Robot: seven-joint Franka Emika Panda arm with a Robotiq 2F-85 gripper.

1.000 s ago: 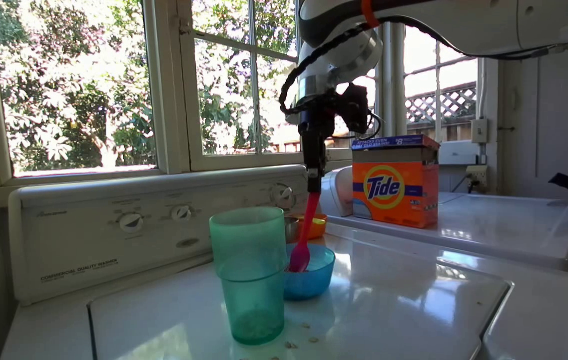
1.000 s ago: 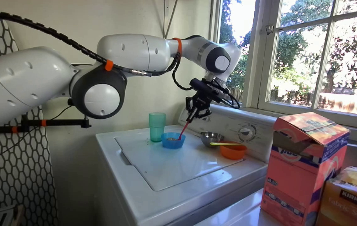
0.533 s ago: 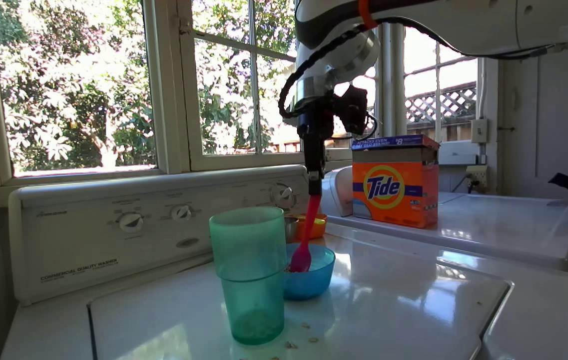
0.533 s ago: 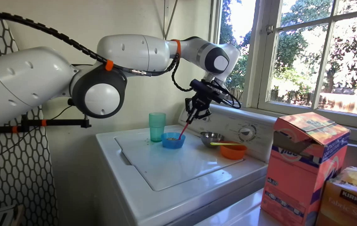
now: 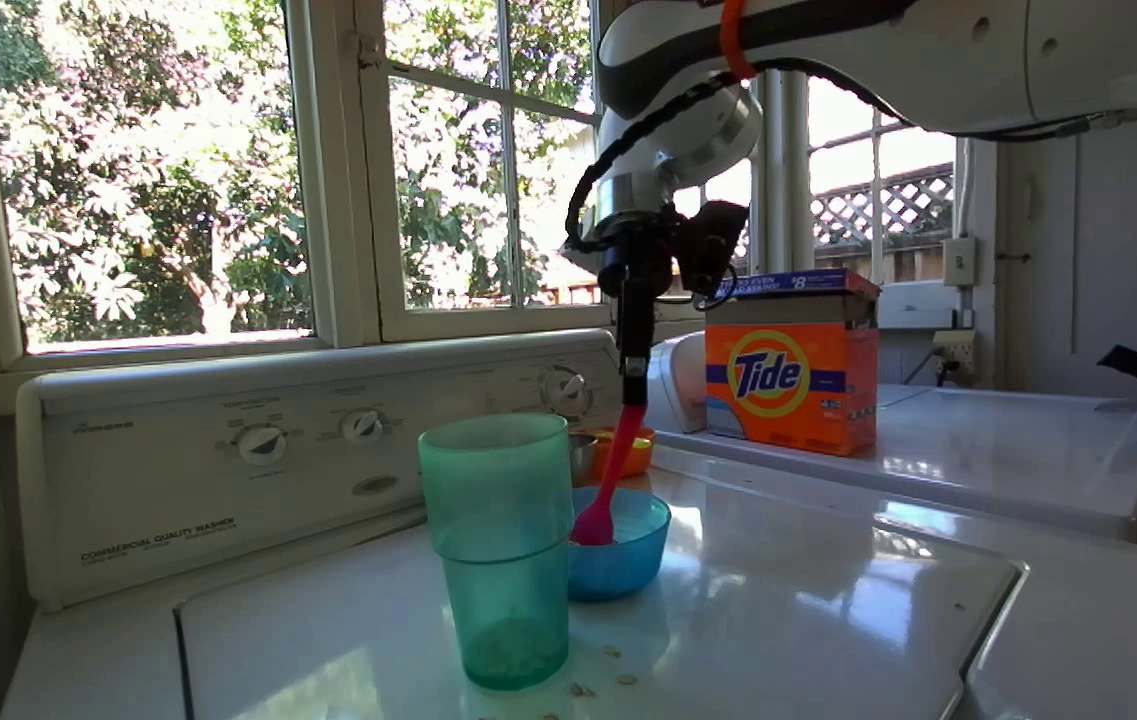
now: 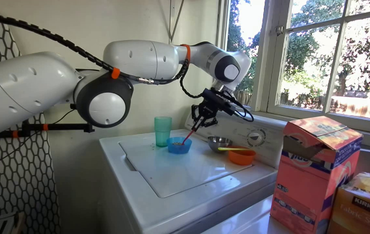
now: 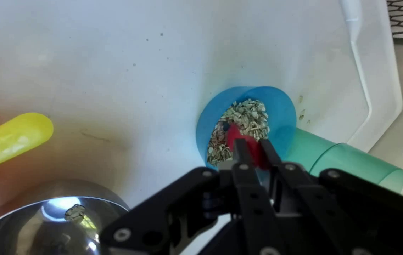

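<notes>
My gripper is shut on the handle of a pinkish-red spoon, which slants down into a blue bowl. In the wrist view the spoon's head rests among pale flakes that partly fill the bowl; its tip looks sunk in them, though the fingers cover part of it. A tall translucent green cup stands close beside the bowl, with some flakes showing through its base. Both exterior views show the fingers above the bowl's rim, the gripper tilted in an exterior view.
A steel bowl and an orange bowl with a yellow spoon across it stand near the washer's control panel. Loose flakes lie by the cup. A Tide box stands on the neighbouring machine.
My gripper has come down a little, and the arm with it. The spoon now leans more, its head shifted slightly toward the cup's side of the bowl. Bowl and cup have stayed put.
</notes>
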